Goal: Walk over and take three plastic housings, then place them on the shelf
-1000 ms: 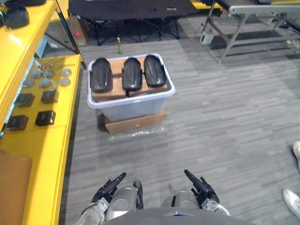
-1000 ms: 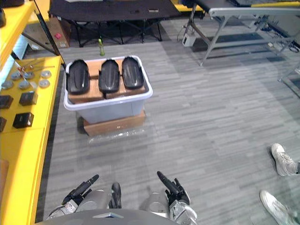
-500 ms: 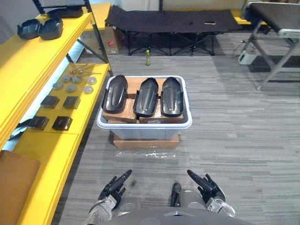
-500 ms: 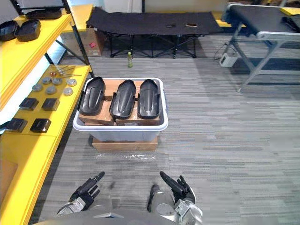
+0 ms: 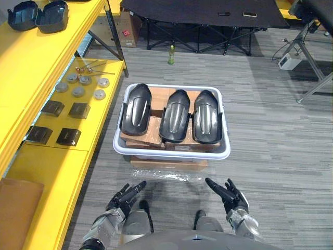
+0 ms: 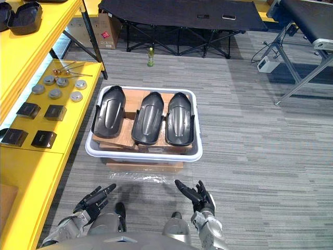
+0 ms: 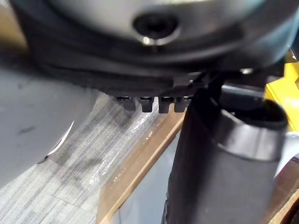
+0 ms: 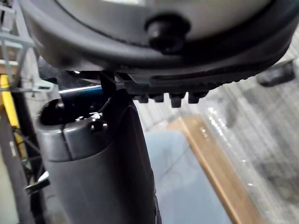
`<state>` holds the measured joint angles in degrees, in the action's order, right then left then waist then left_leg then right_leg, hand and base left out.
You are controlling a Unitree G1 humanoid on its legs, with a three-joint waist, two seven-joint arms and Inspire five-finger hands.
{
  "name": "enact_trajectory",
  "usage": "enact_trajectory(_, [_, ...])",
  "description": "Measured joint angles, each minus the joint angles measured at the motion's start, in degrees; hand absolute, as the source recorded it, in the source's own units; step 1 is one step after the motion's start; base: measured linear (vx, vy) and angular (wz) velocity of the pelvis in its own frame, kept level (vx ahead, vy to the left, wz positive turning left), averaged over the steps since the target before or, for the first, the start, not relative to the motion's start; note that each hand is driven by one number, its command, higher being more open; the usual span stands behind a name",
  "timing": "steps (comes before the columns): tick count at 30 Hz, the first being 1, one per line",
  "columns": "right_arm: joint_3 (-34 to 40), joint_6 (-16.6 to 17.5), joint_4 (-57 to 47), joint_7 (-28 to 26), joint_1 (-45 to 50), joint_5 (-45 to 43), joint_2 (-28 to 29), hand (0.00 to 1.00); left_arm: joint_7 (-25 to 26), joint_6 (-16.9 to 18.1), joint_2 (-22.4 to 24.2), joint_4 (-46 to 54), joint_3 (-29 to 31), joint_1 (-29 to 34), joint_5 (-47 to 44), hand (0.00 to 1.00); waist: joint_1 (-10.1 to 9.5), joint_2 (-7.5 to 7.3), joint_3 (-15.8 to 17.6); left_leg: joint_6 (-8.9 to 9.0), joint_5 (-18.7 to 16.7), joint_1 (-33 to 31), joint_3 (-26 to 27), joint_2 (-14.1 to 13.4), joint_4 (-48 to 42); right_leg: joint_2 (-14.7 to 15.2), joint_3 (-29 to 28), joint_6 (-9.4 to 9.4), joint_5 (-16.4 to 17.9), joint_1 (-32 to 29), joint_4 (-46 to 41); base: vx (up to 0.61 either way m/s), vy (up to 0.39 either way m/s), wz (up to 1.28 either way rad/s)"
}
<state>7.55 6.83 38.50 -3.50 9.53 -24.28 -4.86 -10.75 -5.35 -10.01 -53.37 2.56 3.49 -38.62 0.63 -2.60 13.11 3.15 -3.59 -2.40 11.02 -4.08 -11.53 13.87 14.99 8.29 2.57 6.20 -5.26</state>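
Observation:
Three black plastic housings lie side by side on brown cardboard boxes in a white bin: the left housing, the middle housing and the right housing. The bin rests on a flat cardboard box on the grey floor, just ahead of me. My left hand is low at the front left, fingers straight and holding nothing. Higher than it at the front right, my right hand is open and holds nothing. Both hands stop short of the bin. A yellow shelf runs along my left.
The lower shelf carries dark square blocks and round metal discs; two more black housings sit on the upper shelf. A brown cardboard sheet lies at the shelf's near end. A green bottle and a black cot stand behind the bin.
The view has swung and closed in, so the bin now sits nearer and more central. Both hands stay low, open and holding nothing.

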Motion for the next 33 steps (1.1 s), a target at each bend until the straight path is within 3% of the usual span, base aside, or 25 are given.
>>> enact_trajectory(5, [5.15,-3.36,-21.03,2.8,3.58,0.79,-0.07,1.0,0.38,-0.06,-0.22,1.27,1.46,1.69,0.18,1.0,-0.14,-0.89,-0.17,0.18,-0.74,0.92,0.55,-0.73,0.89,-0.75,-1.06,0.1,-0.93,-0.1,0.5,0.0,0.012,-0.12])
enact_trajectory(7, [11.74,-5.46,-29.4,2.34,5.06,-0.03,-2.22,1.0,-0.03,-0.2,-0.35,2.0,3.85,3.27,0.2,1.0,0.48,-1.68,-0.6,0.28,-0.8,1.01,0.7,-1.63,0.96,-1.64,-1.31,-0.1,-2.27,-0.13,0.81,-0.06,-0.007,-0.09])
enact_trajectory(12, [22.47,-6.84,-31.63,2.29,5.36,-1.11,-9.07,1.0,-1.65,-1.9,-1.98,1.47,7.46,6.76,1.37,1.0,1.52,-4.19,-2.49,0.7,-0.65,1.91,1.94,-2.26,2.92,-2.52,-2.9,-0.4,-3.57,-0.53,1.54,-0.08,0.007,-0.18])
enact_trajectory(16, [20.95,-8.93,-28.04,2.82,2.06,-1.81,-14.36,1.0,-2.21,-1.97,-2.23,0.96,8.26,8.54,3.23,1.0,1.9,-4.51,-2.63,1.19,0.03,1.65,1.38,-2.38,4.03,-3.14,-3.75,-0.68,-3.67,-2.03,1.44,-0.12,-0.021,-0.19])
enact_trajectory(18, [17.26,-10.09,-20.83,4.69,-4.21,-1.19,-17.06,1.0,-4.38,-1.88,-2.42,1.11,8.98,8.53,3.83,1.0,1.13,-4.71,-2.35,1.16,0.09,-0.14,0.28,-1.98,2.54,-3.0,-3.57,-1.57,-1.04,-3.06,1.39,-0.14,-0.067,-0.01])
enact_trajectory(20, [14.64,-10.88,-11.84,7.03,-11.8,-1.01,-19.93,1.0,-7.02,-1.66,-2.39,3.05,9.08,7.95,3.73,1.0,0.75,-3.01,-0.83,1.08,-0.03,-4.95,-2.53,-2.81,-1.6,-4.09,-1.75,-2.04,-0.13,-5.26,-0.04,-0.22,-0.09,0.43])
enact_trajectory(23, [11.88,-11.04,-2.52,10.1,-22.49,-1.53,-25.02,1.0,-10.01,-1.45,-2.42,4.63,9.0,5.2,2.31,1.0,-2.08,0.08,3.85,1.03,-0.01,-10.17,-5.27,-4.5,-6.44,-5.29,0.5,-2.06,-0.18,-7.69,-2.06,-0.18,-0.044,0.37])
enact_trajectory(25, [10.63,-10.94,-0.91,11.04,-28.87,-1.9,-26.66,1.0,-10.34,-1.32,-3.34,5.35,9.07,4.03,0.68,1.0,-3.58,0.79,7.22,0.81,0.61,-12.0,-6.5,-4.51,-7.01,-5.49,1.0,-2.06,-0.2,-9.62,-4.09,-0.14,-0.021,0.24])
enact_trajectory(29, [8.29,-9.2,3.54,11.43,-39.55,-2.2,-31.6,1.0,-10.37,-2.58,-4.61,3.27,8.48,3.7,0.98,1.0,-4.91,0.58,12.25,0.26,2.11,-15.94,-7.65,-3.4,-7.28,-4.1,1.57,-2.41,-0.02,-14.31,-7.76,-0.08,0.018,0.18])
enact_trajectory(33, [4.85,-8.54,11.09,11.63,-48.29,-3.67,-37.66,1.0,-11.44,-3.1,-3.14,1.22,6.35,3.42,-1.73,1.0,-5.71,3.08,14.2,-1.07,3.75,-18.83,-8.28,-1.26,-7.35,-1.42,2.07,-2.3,0.31,-17.86,-10.84,-0.01,0.073,0.21])
